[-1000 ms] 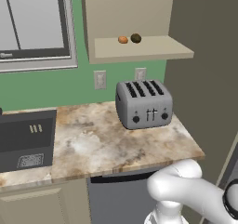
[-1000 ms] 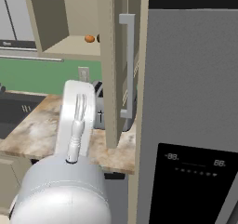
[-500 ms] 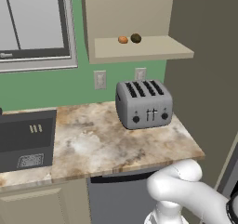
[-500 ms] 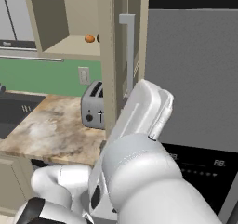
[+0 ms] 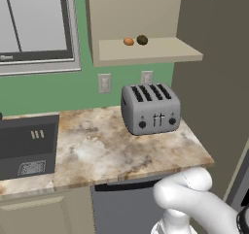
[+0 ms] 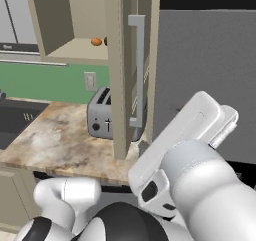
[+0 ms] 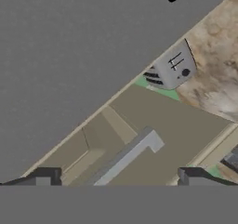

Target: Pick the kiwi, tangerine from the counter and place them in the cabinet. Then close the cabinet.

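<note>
High in the left base view, the tangerine (image 5: pixel 128 41) and the kiwi (image 5: pixel 142 40) sit side by side, tangerine to the left, on the inner shelf of the open cabinet (image 5: pixel 146 51), above a grey toaster (image 5: pixel 150 108) on the marbled counter (image 5: pixel 97 148). At centre of the right base view, the cabinet's door stands edge-on, its slim bar handle (image 6: pixel 136 70) running vertically. In the hand view the gripper (image 7: pixel 118 177), fingertips spread wide and holding nothing, faces that door, the handle crossing diagonally from lower left.
</note>
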